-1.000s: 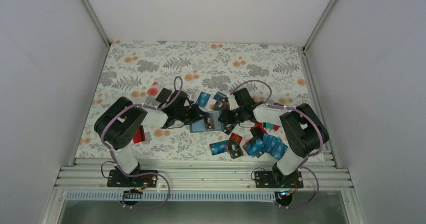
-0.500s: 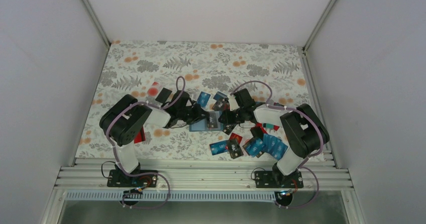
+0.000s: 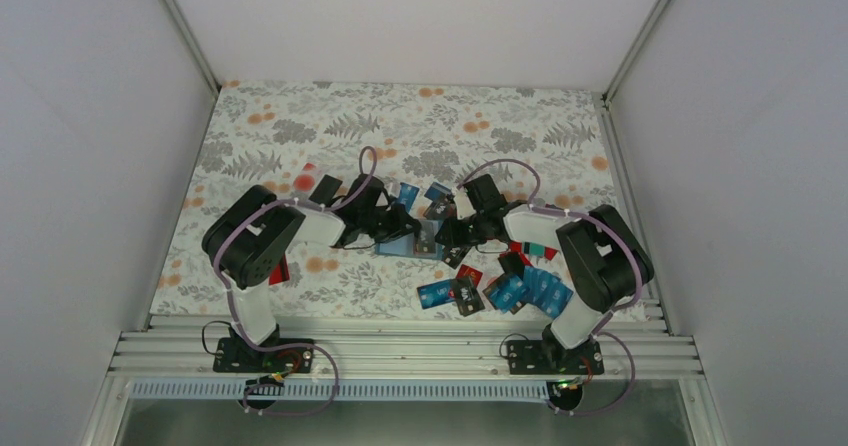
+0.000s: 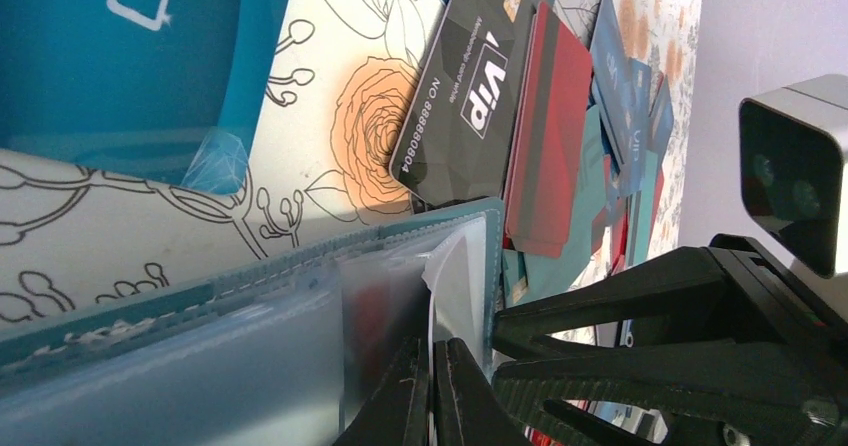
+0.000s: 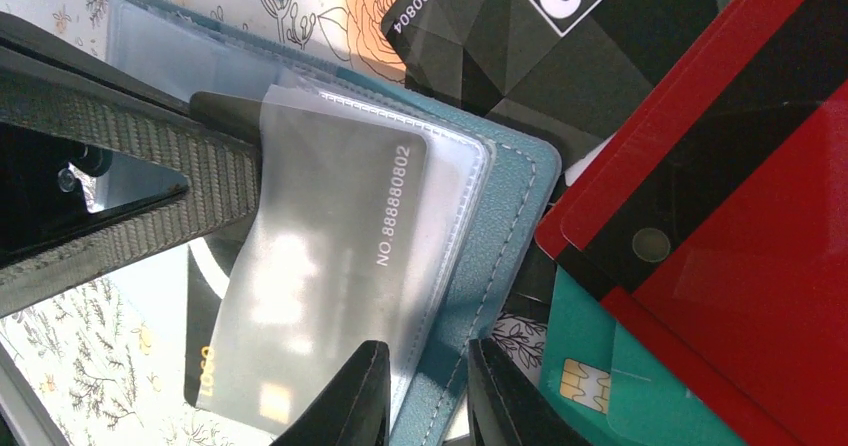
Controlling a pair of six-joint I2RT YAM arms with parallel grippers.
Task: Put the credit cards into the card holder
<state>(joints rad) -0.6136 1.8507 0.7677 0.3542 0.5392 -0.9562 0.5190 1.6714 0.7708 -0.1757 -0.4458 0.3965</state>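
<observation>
The left gripper is clamped on a clear plastic sleeve of the card holder. The right gripper seems to pinch the holder's stitched teal edge. Inside the sleeve, a sleeved black card reads "NO: 88880802". Just beyond, a Vip card, also black, lies beside red ones. The holder lies open mid-table on the floral cloth, with credit cards scattered nearby.
</observation>
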